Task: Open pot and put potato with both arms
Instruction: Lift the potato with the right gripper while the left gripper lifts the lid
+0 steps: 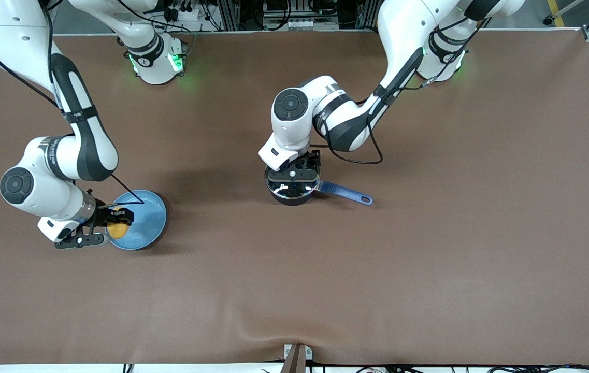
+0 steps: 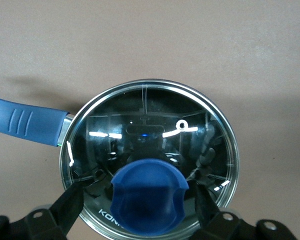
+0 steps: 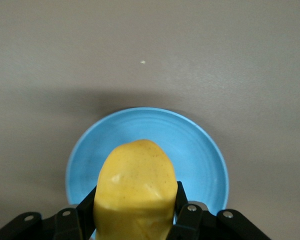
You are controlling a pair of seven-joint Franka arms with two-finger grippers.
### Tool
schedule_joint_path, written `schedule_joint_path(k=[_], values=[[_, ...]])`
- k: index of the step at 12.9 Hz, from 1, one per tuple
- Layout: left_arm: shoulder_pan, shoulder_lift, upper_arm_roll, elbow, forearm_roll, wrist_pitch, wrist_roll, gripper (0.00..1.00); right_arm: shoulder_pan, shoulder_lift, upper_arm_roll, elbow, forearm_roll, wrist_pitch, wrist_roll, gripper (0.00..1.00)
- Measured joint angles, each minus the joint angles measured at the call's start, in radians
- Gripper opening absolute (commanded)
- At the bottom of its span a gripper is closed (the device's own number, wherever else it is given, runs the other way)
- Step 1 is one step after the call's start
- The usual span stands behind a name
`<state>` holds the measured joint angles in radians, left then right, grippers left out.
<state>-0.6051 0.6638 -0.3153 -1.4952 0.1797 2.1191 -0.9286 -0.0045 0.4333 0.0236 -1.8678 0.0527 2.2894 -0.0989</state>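
Right gripper (image 3: 135, 220): black fingers clenched on the potato (image 3: 135, 192), one finger (image 3: 82, 212) on each flank. Potato is oval, yellow-orange, matte, faintly lumpy. It is over the plate (image 3: 200, 150), near the plate rim toward the right arm's end of the tabletop; whether it is lifted clear of the plate, cannot tell. Plate is flat, round, light blue, glazed with faint concentric rings. It sits toward the right arm's end of the tabletop, well in from every edge.

Left gripper (image 2: 147, 210): jaws released, spread wide, one finger (image 2: 65, 210) on each side of the lid's blue knob (image 2: 147, 197), not pressing it. Knob is round, smooth, matte blue plastic. Lid (image 2: 150, 125) is clear glass with a metal rim, bright reflections, seated on the pot (image 1: 291, 194). Pot is small, round, black, near the middle of the tabletop. Its long straight blue handle (image 1: 346, 192) has three moulded ribs and points toward the left arm's end of the tabletop.

Room: pot and plate well apart, bare brown tabletop (image 1: 429, 285) between them. Broad open stretch from both to the edge nearest the front camera and toward the left arm's end. The cover has a slight wrinkle at the middle of that near edge.
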Motion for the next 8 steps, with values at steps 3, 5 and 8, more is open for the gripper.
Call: schedule_joint_path(k=[3,5,8], values=[[0.000,0.000,-0.001,0.000,0.000,0.007,0.000,0.27,0.060,-0.018,0.016,0.000,0.000,-0.004,0.123,0.00],[-0.002,0.000,-0.002,0.001,0.000,0.015,-0.006,0.00,0.112,-0.023,0.034,0.000,0.005,-0.002,0.227,0.00],[-0.002,0.000,-0.002,0.003,0.000,0.015,-0.009,0.00,0.146,-0.033,0.075,0.004,0.053,0.004,0.308,0.00]])
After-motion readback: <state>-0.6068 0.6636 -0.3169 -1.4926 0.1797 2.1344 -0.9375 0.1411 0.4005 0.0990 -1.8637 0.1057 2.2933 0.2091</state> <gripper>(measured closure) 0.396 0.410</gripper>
